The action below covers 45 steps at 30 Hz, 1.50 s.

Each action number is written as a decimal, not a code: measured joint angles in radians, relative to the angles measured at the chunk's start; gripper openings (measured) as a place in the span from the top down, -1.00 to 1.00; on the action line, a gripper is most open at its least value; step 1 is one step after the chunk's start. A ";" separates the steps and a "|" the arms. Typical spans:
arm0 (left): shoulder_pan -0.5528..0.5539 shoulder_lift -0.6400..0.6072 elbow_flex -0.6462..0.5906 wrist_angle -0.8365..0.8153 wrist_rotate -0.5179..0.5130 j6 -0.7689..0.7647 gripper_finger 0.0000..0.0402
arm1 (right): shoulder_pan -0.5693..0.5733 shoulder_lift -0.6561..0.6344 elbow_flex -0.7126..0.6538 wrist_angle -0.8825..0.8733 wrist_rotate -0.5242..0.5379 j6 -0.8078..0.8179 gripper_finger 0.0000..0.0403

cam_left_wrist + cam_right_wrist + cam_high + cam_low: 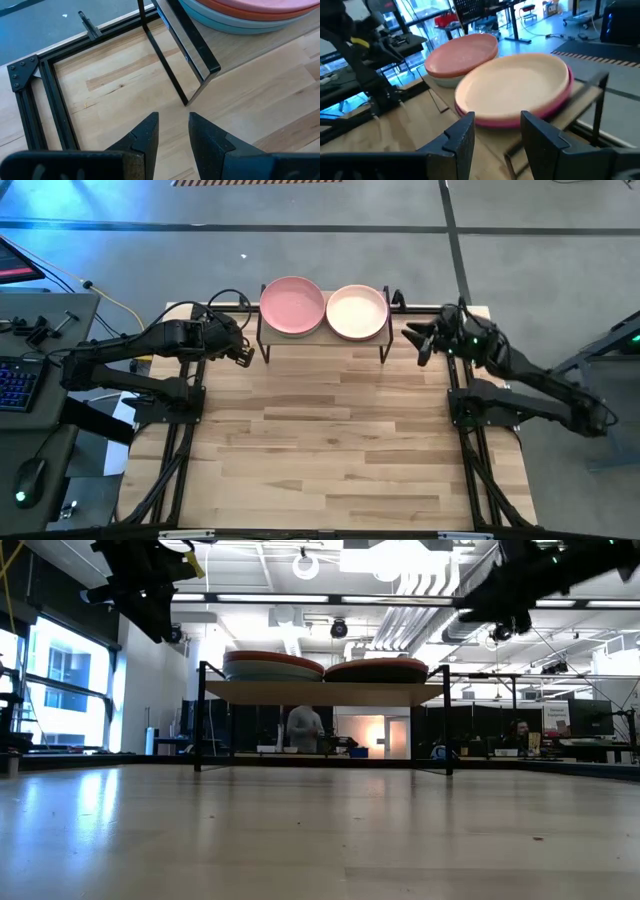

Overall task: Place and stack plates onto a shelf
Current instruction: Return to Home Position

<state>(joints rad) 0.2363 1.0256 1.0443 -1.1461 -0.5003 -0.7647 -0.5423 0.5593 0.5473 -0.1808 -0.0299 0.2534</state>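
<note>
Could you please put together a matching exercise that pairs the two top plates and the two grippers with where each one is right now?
Things:
1. pink plate
2. cream plate
3. left gripper
4. right gripper

Places:
A. raised, just off the right end of the shelf
B. on top of the stack on the shelf's left half
C. raised, just off the shelf's left end
D. on top of the stack on the shelf's right half

Pairs: 1-B; 2-D; 3-C; 4-A
</note>
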 joint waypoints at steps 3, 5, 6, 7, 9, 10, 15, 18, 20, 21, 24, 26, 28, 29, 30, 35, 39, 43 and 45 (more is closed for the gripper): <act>0.000 0.000 0.000 0.000 0.000 0.000 0.52 | 0.000 -0.083 -0.125 0.069 0.018 0.001 0.32; 0.000 0.000 0.000 0.000 0.000 0.000 0.52 | 0.000 -0.130 -0.202 0.138 0.028 0.011 0.32; 0.000 0.000 0.000 0.000 0.000 -0.001 0.52 | 0.000 -0.149 -0.235 0.178 0.029 0.020 0.32; 0.000 0.000 0.000 0.000 0.000 0.000 0.52 | 0.000 -0.167 -0.267 0.214 0.031 0.027 0.32; 0.000 0.000 0.000 0.000 0.000 0.000 0.52 | 0.000 -0.202 -0.324 0.278 0.039 0.030 0.32; 0.000 0.000 0.000 0.000 0.000 0.000 0.52 | 0.000 -0.218 -0.348 0.300 0.042 0.025 0.32; 0.000 0.000 0.000 0.000 0.000 0.000 0.52 | 0.000 -0.296 -0.441 0.368 0.048 -0.008 0.32; 0.000 0.000 0.000 0.000 0.000 0.000 0.52 | 0.000 -0.334 -0.477 0.381 0.048 -0.020 0.32; 0.000 0.000 0.000 0.000 0.000 0.000 0.52 | 0.000 -0.356 -0.497 0.381 0.047 -0.039 0.32; 0.000 0.000 0.000 0.000 0.000 0.000 0.52 | 0.000 -0.365 -0.504 0.381 0.047 -0.049 0.32; 0.000 0.000 0.000 0.000 0.000 0.000 0.52 | 0.000 -0.386 -0.527 0.383 0.047 -0.052 0.32; 0.000 0.000 0.000 0.000 0.000 0.000 0.52 | 0.000 -0.393 -0.537 0.363 0.047 -0.052 0.32; 0.000 0.000 0.000 0.000 0.000 0.000 0.52 | 0.000 -0.394 -0.537 0.325 0.047 -0.051 0.32; 0.000 0.000 0.000 0.000 0.000 0.000 0.52 | 0.000 -0.394 -0.537 0.310 0.047 -0.050 0.32; 0.000 0.000 0.000 0.000 0.000 0.000 0.52 | 0.000 -0.394 -0.537 0.296 0.047 -0.051 0.32; 0.000 0.000 0.000 0.000 0.000 0.000 0.52 | 0.000 -0.394 -0.537 0.235 0.035 -0.056 0.32; 0.000 0.000 0.000 0.000 0.000 0.000 0.52 | 0.000 -0.389 -0.537 0.194 0.029 -0.057 0.32; 0.000 0.000 0.000 0.000 0.000 0.000 0.52 | 0.000 -0.388 -0.537 0.194 0.029 -0.071 0.32; 0.000 0.000 0.000 0.000 0.000 0.000 0.52 | 0.000 -0.388 -0.537 0.193 0.029 -0.071 0.32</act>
<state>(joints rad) 0.2363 1.0256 1.0439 -1.1461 -0.5004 -0.7650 -0.5423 0.1711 0.0105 0.0117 -0.0010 0.1822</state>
